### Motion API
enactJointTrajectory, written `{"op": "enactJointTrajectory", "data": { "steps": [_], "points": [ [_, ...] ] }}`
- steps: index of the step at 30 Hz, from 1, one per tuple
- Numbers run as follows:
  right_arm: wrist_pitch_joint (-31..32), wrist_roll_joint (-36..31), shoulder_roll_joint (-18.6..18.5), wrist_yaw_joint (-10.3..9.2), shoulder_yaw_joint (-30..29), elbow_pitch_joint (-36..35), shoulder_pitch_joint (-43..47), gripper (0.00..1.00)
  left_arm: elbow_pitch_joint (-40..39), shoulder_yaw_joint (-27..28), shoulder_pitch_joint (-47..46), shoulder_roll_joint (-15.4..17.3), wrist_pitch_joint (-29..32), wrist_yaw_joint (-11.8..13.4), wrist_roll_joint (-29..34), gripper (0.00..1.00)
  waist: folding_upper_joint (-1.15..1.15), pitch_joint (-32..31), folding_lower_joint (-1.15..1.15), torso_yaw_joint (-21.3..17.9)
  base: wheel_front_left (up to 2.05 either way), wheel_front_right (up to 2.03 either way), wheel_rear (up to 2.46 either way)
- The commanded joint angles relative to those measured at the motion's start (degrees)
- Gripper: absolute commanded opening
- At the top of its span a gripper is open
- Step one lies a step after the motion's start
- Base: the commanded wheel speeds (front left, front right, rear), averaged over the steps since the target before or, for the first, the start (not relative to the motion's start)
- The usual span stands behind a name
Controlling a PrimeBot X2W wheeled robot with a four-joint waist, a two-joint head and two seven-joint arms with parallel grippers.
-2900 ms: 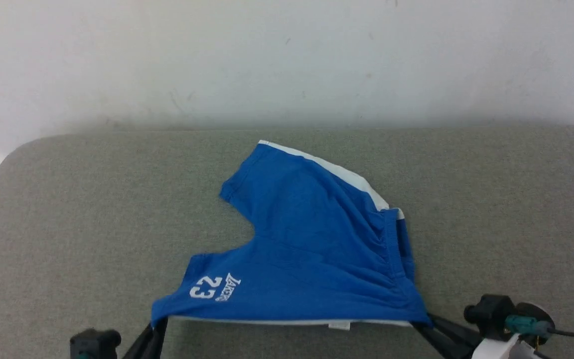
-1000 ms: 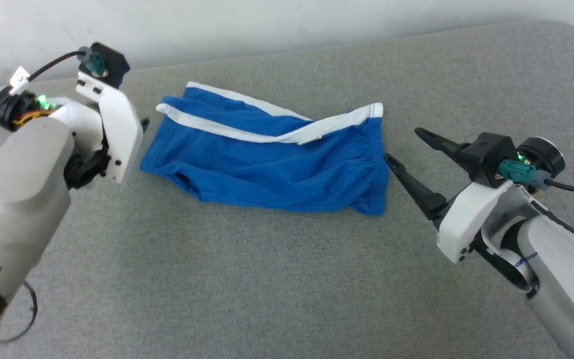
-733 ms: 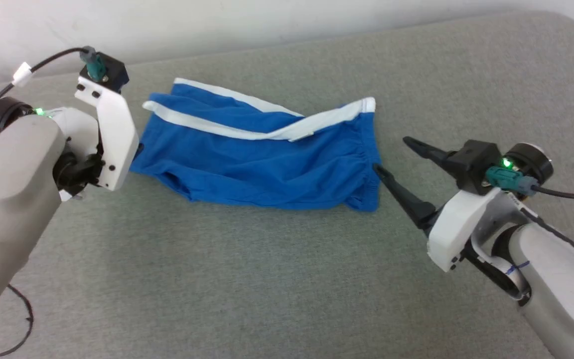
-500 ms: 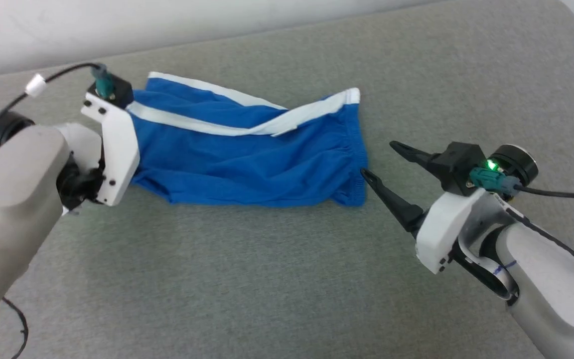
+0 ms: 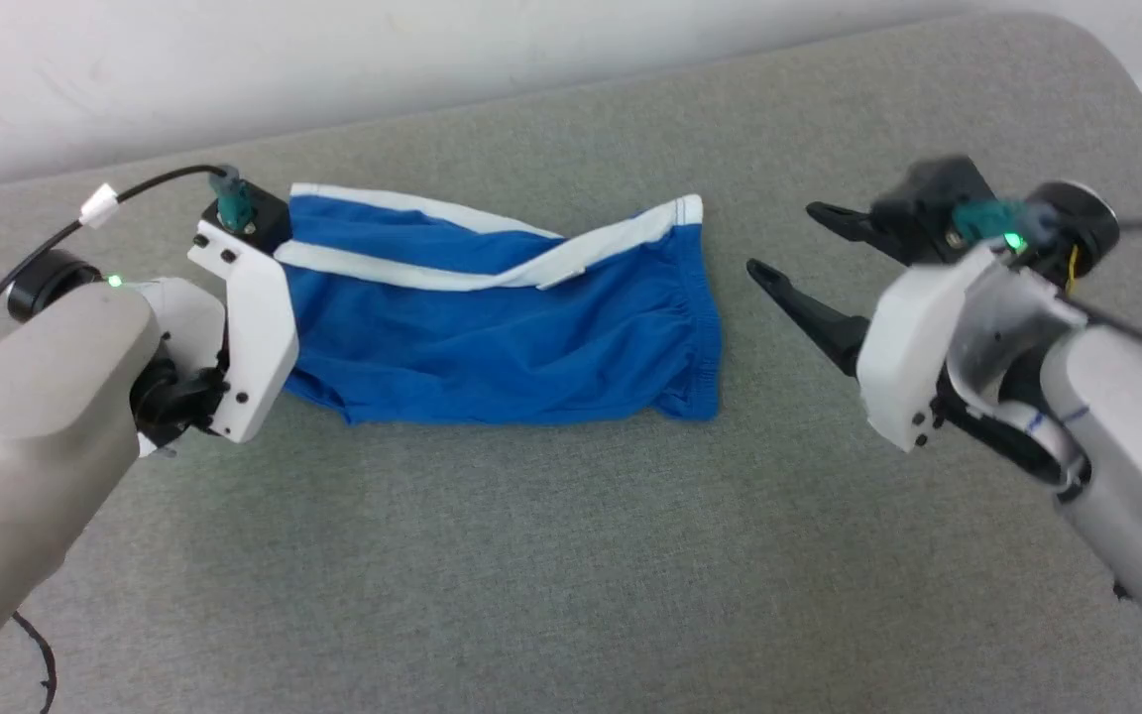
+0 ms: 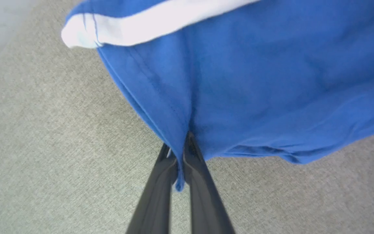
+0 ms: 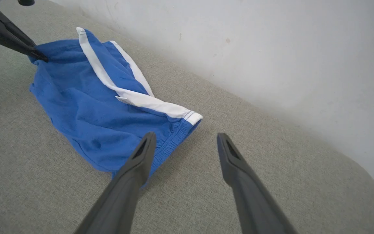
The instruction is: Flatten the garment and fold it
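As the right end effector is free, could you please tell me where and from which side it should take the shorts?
Likely the gathered waistband of the shorts, approached low from the right: that edge faces the open right end effector, and the left end effector pinches the opposite end, so pulling would flatten it.

Left gripper (image 6: pixel 178 143): fingers closed together, pinching an edge of the garment (image 6: pixel 255 81) between them. Left forearm (image 5: pixel 36 397) enters from the lower left, wrist turned inward. Right gripper (image 5: pixel 784 238): fingers spread wide, holding nothing, pointing toward the robot's left. Right forearm (image 5: pixel 1116 416) enters from the lower right, its wrist blurred.
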Motion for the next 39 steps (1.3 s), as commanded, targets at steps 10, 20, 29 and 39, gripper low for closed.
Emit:
{"op": "enactJointTrajectory", "data": {
  "steps": [10,20,29,39],
  "points": [
    [27.47,15.22,0.45,-0.12,10.60,8.15,-11.56,1.00,-1.68,-1.00,-0.10,-1.13,-3.06,-0.38,-0.49,0.00,0.00,-0.71,0.00,3.13,0.00,0.00,0.00],
    [26.65,16.63,8.18,-0.12,13.82,22.22,-8.53,1.00,-0.82,-1.30,-2.78,-3.40,-5.44,-0.38,-0.73,0.00,0.00,3.26,0.00,6.18,0.00,0.00,0.00],
    [18.42,17.94,7.40,-0.12,17.95,23.87,-7.77,0.00,1.40,-1.47,-1.17,-3.86,-8.47,-0.38,-2.75,0.00,0.00,2.29,0.00,6.26,0.00,0.00,0.00],
    [8.83,22.70,-1.67,-0.12,20.07,12.29,-5.71,0.00,-0.34,-0.72,4.89,-2.23,-19.82,-0.29,-3.45,0.00,0.00,-5.90,0.00,7.04,0.00,0.00,0.00]
  ]
}}
